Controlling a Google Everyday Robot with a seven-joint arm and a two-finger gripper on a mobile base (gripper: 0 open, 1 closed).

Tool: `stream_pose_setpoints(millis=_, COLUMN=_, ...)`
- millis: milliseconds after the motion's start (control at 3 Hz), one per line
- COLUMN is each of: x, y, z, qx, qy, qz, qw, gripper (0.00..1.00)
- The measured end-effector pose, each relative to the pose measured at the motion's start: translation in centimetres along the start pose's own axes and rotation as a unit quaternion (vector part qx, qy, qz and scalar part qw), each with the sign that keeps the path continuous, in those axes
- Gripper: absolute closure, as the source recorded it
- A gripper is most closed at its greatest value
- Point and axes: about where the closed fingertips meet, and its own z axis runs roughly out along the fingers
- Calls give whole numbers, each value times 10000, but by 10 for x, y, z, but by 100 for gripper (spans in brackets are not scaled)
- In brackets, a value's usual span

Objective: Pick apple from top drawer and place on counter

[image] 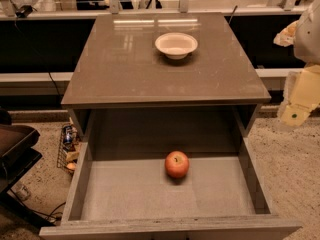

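The apple (pixel 177 164), red-orange with a small sticker near the stem, lies on the grey floor of the open top drawer (pixel 130 194), toward the back and slightly right of centre. The counter (pixel 125 69) is a glossy brown-grey slab right above the drawer. My gripper (pixel 296 111) is a pale cream-coloured piece at the right edge of the view, beside the counter's right front corner. It is above and to the right of the drawer, well apart from the apple. It holds nothing that I can see.
A white bowl (pixel 176 45) stands on the counter, toward the back and right of centre. A pale ledge with metal rails (pixel 150 11) runs behind. A dark object (pixel 15 149) and a wire basket (pixel 67 146) sit on the floor to the left.
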Motion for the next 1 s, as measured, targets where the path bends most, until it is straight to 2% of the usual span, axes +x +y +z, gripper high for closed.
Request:
stream_pose_setpoints(millis=333, x=0, y=0, z=0, qx=1, qy=0, qz=0, qw=10000, gripper=0)
stream_pose_setpoints(millis=667, x=0, y=2, z=4, qx=-20, qy=-322, qz=97, qw=9994, gripper=0)
stream_pose_setpoints(millis=1000, x=-2, y=18, z=31, qx=-157, qy=-956, qz=121, qw=9952, gripper=0)
